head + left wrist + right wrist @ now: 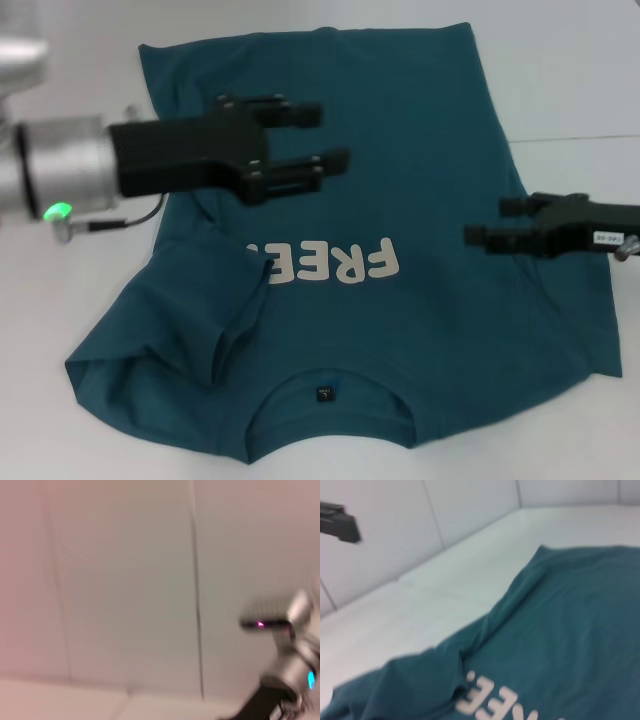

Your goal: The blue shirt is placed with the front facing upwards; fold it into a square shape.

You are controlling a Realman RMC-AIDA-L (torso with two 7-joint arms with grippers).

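The blue shirt lies front up on the white table, collar and dark neck label toward me, cream letters across the chest. Its left side is bunched, and the sleeve is folded inward over the body. My left gripper hovers open above the shirt's far middle part, holding nothing. My right gripper hangs open over the shirt's right side, level with the letters. The right wrist view shows the shirt and its lettering, with a dark fingertip of the left gripper farther off.
The white table extends past the shirt's hem and to the right, with a seam line running across it. The left wrist view shows only a pale panelled wall, a strip of the white table and part of the other arm.
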